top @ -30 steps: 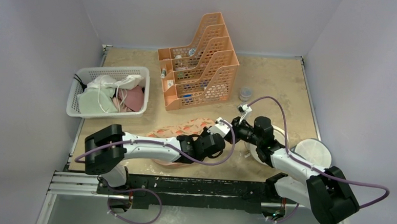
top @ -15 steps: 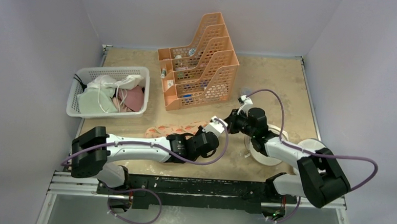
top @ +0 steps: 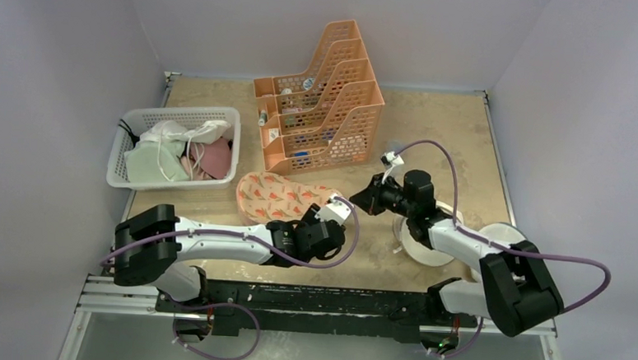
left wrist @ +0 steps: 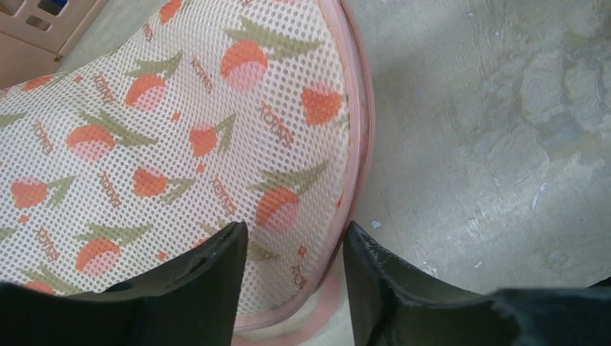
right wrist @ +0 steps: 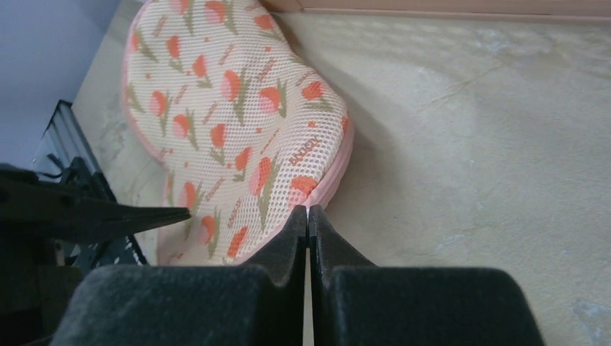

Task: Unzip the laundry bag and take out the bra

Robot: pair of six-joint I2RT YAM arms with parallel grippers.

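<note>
The laundry bag point(top: 282, 196), peach mesh with red-orange flowers and pink trim, lies flat on the table in front of the orange file holders. My left gripper point(top: 315, 223) is open at the bag's right end. In the left wrist view its jaws point(left wrist: 292, 241) straddle the bag's pink rim point(left wrist: 360, 144). My right gripper point(top: 356, 203) is shut at the same end. In the right wrist view its tips point(right wrist: 308, 210) pinch the bag's pink trim point(right wrist: 339, 162). The bra is hidden.
A white basket point(top: 118, 168) of white, pale-green and pinkish clothes stands at the left. Orange file holders point(top: 323, 118) stand behind the bag. A round white mesh pouch point(top: 506, 243) and a white ring point(top: 428, 245) lie under the right arm. A small jar point(top: 394, 149) stands further back.
The bag, before partly under both arms, has shifted up and left and lies partly under the left arm. My left gripper has drawn back toward the near edge. My right gripper has stayed at the bag's right end.
</note>
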